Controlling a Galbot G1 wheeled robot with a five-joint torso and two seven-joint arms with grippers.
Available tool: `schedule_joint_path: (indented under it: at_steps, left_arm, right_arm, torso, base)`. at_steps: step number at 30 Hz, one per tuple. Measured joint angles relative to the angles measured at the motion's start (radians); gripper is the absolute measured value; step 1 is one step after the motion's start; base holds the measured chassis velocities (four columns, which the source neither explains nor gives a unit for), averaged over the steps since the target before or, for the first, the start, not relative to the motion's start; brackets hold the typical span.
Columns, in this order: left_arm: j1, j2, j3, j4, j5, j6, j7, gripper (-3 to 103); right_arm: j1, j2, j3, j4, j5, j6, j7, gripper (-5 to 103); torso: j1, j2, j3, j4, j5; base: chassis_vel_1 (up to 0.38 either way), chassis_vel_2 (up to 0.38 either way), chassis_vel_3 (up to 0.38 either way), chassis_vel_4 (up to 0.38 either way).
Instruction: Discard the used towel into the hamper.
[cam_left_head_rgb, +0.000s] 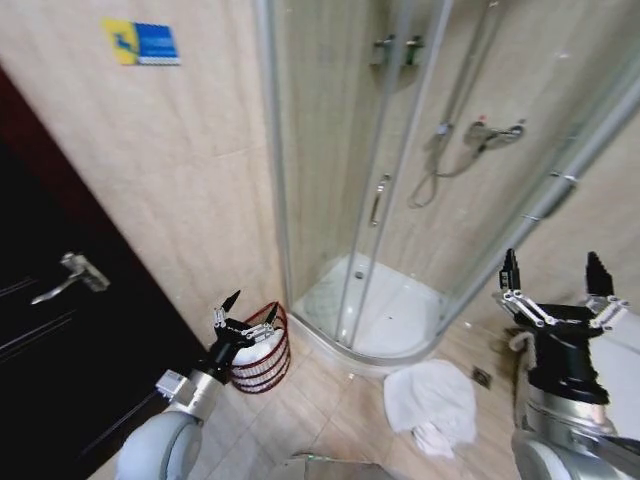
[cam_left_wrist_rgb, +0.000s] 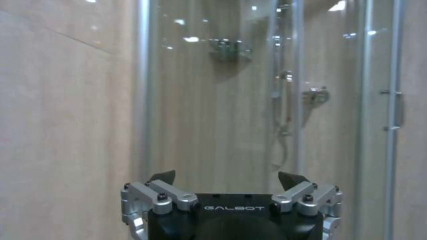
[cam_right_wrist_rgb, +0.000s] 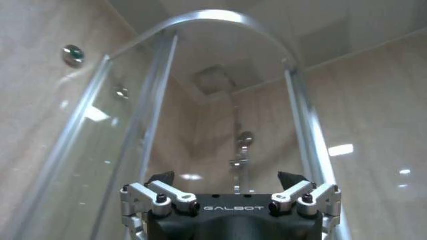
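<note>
Fingers spread wide and empty on left gripper (cam_left_head_rgb: 245, 312) above hamper (cam_left_head_rgb: 262, 352), right gripper (cam_left_head_rgb: 556, 274) likewise, towel (cam_left_head_rgb: 433, 400) on floor

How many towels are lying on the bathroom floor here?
1. A white towel lies crumpled on the tiles in front of the shower tray, nearer the right gripper than the hamper.

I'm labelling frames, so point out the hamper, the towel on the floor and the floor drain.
hamper (cam_left_head_rgb: 268, 368): head view, right side wall.
white towel (cam_left_head_rgb: 432, 400): head view, middle of the heap.
floor drain (cam_left_head_rgb: 482, 377): head view, grate centre.
</note>
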Motion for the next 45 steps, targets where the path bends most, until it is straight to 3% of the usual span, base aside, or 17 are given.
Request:
schedule_joint_path:
  at_steps: [31,45]
  left_arm:
    - [0.000,0.000,0.000,0.000,0.000,0.000,0.000,100]
    - [0.000,0.000,0.000,0.000,0.000,0.000,0.000,100]
  right_arm:
    - [-0.007,0.024,-0.027,0.000,-0.017,-0.017,0.039,100]
    - [0.006,0.015,-0.036,0.000,-0.020,-0.018,0.039,100]
  torso:
    - [0.000,0.000,0.000,-0.0003,0.0000]
    - [0.000,0.000,0.000,0.0000,0.0002]
  base:
    - [-0.120,-0.118,-0.119,-0.120]
    - [-0.078,-0.080,0.082,0.072]
